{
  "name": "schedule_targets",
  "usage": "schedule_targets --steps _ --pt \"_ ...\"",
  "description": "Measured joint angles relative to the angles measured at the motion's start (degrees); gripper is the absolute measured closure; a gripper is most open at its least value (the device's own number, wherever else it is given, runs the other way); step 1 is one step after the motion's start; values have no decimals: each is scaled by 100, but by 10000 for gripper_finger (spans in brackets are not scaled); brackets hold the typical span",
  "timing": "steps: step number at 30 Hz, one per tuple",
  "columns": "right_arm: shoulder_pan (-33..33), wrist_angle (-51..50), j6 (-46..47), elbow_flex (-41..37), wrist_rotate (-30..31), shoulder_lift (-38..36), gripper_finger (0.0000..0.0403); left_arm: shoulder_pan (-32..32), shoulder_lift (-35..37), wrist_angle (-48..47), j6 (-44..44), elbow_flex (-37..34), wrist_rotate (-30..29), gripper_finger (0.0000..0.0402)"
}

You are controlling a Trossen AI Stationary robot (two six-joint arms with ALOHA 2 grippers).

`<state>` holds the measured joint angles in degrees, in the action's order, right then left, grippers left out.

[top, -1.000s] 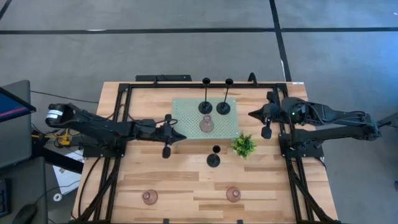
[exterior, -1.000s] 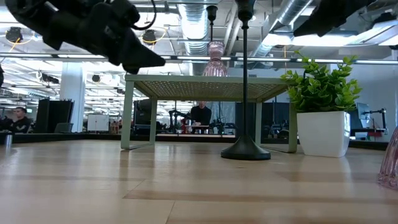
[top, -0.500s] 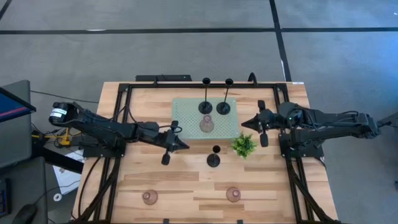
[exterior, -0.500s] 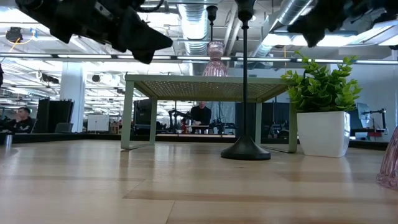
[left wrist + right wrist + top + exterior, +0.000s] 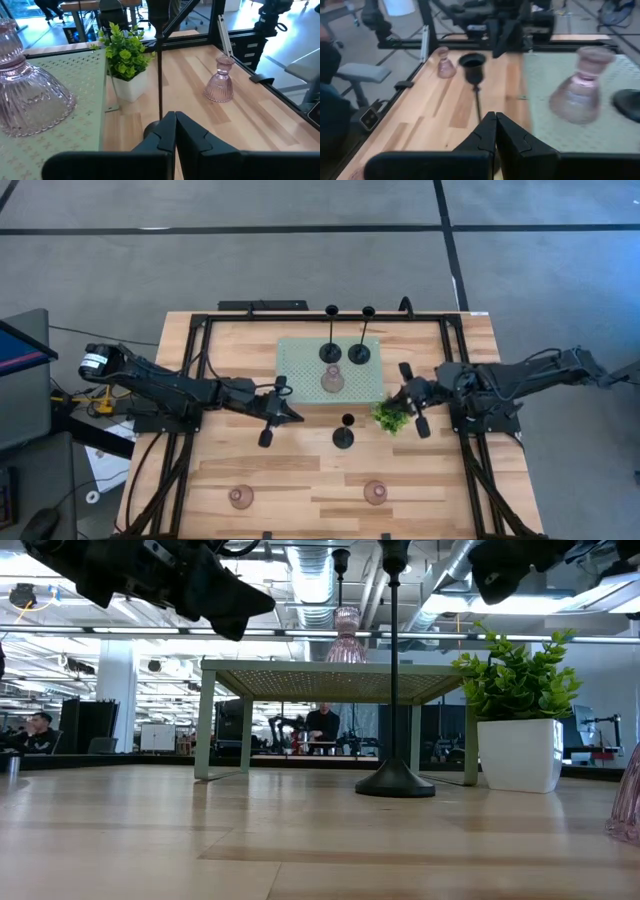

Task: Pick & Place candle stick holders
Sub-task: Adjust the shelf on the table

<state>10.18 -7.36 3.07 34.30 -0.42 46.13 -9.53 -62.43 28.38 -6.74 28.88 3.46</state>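
Writing: none can be read on any thing in the pictures.
Front pink holders: two are seen on the table [image 5: 300, 480] near its front edge, one at the left [image 5: 240, 498], one at the right [image 5: 375, 493]; both stand upright, well apart.
Lone black holder [image 5: 343, 437]: it is placed mid-table, in front of the tray; its stem, the long axis, stands upright on the disc base.
Left gripper [image 5: 272, 413]: it is held above the table, left of the lone black holder; its fingers are pressed together on nothing.
Right gripper [image 5: 409, 402]: it is held over the plant [image 5: 391, 415]; its fingers are closed on nothing.
Tray [image 5: 300, 350]: a third pink holder [image 5: 332, 380] stands on it near its front edge.
Rear black holders: two are set on the tray's back part, left [image 5: 330, 352] and right [image 5: 360, 352], stems upright.
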Motion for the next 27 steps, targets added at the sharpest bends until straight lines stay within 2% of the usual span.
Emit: schedule_targets --steps 8,12,21,27 --pt "325 893 5 -2 41 865 403 -259 -339 45 -21 0 -30 397" --pt "455 1122 190 -2 43 1139 403 -369 -681 482 -22 0 -44 397" --pt "636 1117 396 -4 60 1427 403 -431 -1488 1357 -129 11 -90 397" --pt "614 1126 414 -4 71 1425 403 -429 -1622 1633 -120 11 -72 397"
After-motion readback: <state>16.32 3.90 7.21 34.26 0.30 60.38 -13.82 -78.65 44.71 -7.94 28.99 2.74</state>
